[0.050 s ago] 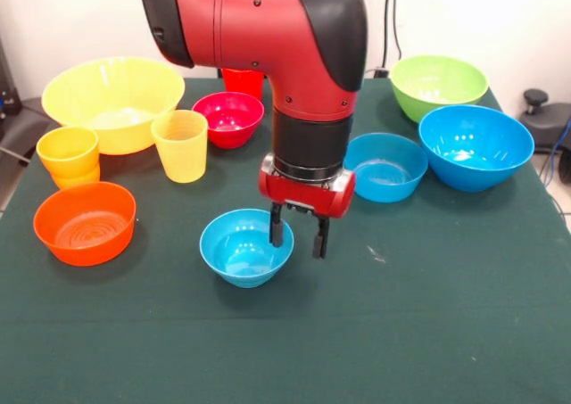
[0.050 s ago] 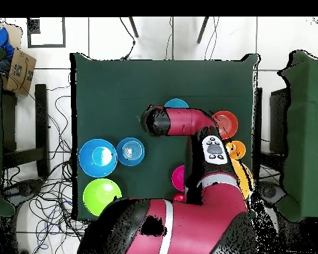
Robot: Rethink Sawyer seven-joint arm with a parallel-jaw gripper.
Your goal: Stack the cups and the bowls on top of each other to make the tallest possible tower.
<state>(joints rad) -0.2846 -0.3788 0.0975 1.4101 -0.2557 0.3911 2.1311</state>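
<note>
My gripper [image 1: 297,240] hangs open over the right rim of a small blue bowl [image 1: 243,248] [image 2: 176,104] at the table's middle; one finger [image 1: 277,233] is inside the bowl, the other outside it. A mid-size light-blue bowl [image 1: 385,167] [image 2: 130,151], a large blue bowl [image 1: 475,145] [image 2: 97,157] and a lime green bowl [image 1: 437,85] [image 2: 101,196] stand to the right. On the left are a large yellow bowl [image 1: 113,101], a yellow cup [image 1: 181,145], an orange-yellow cup [image 1: 69,154], an orange bowl [image 1: 85,223] [image 2: 226,124], a magenta bowl [image 1: 228,117] and a red cup [image 1: 243,81]. No tower is in view.
The table wears a dark green cloth [image 1: 401,315]. The arm's red and black body [image 1: 268,29] hides part of the red cup and the table's far middle. Cables and furniture surround the table in the overhead view.
</note>
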